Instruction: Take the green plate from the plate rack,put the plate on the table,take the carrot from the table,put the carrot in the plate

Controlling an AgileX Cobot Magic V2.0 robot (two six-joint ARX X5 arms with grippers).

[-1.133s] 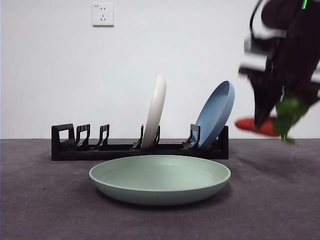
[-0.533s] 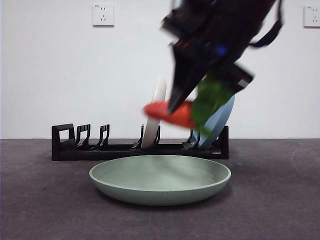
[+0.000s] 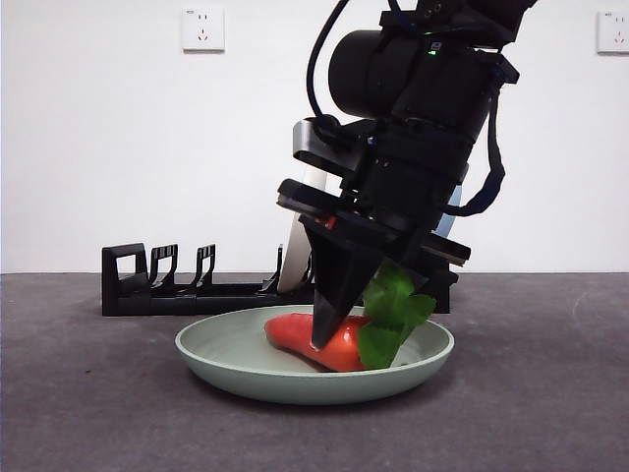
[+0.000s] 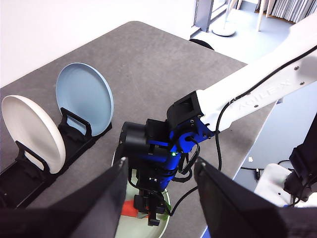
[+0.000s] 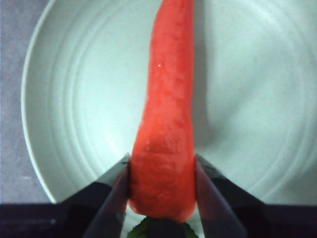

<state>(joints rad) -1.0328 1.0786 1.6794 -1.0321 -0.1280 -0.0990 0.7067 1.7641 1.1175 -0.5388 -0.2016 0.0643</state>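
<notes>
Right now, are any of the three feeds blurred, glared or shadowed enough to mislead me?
Front view: sharp, right gripper and carrot crisp, no glare. Right wrist view: carrot slightly soft, casting a soft shadow on the green plate. Left wrist view: clear, left gripper blurred by nearness.

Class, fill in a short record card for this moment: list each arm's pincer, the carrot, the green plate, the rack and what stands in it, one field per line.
right pincer: shut on the carrot, lowered into the green plate
left pincer: open, raised high above the table, holding nothing
carrot: inside the plate, leaves toward the plate's rim
green plate: flat on the table, in front of the rack
rack: holds a white plate and a blue plate, both on edge
</notes>
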